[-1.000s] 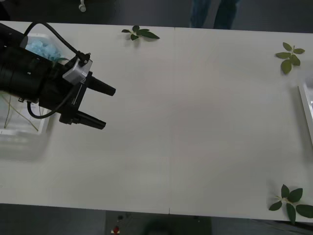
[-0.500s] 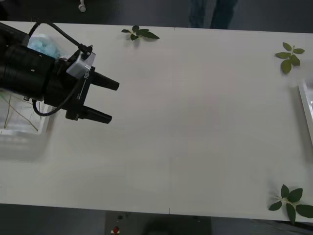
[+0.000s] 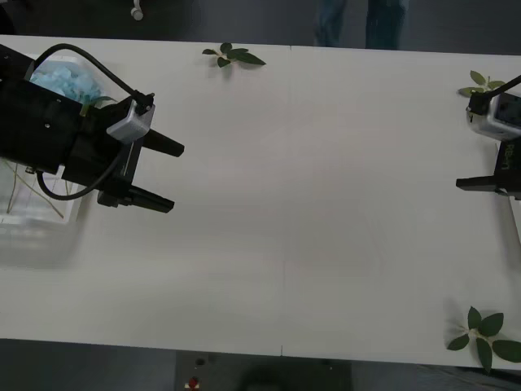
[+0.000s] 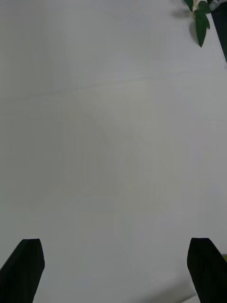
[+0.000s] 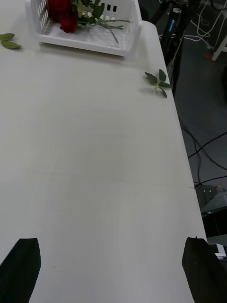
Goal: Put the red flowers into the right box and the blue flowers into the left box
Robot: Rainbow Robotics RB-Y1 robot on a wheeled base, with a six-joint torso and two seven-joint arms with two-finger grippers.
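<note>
Since the earlier frame the right claw (image 3: 480, 184) has entered, spread, empty | left claw (image 3: 171, 174) released beside left box (image 3: 37, 232) — blue flowers (image 3: 63, 79) inside | red flowers (image 5: 64, 12) boxed — sorting looks done

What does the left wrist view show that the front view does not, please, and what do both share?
The left wrist view alone shows the deep-red artificial roses lying in the slotted white plastic right box, plus dark floor with cables beyond the table edge. The front view alone shows pale blue fluffy flowers in the translucent left box, the open left gripper above bare tabletop beside that box, and the right gripper at the table's right edge. Both share the white table and loose green leaf sprigs.
</note>
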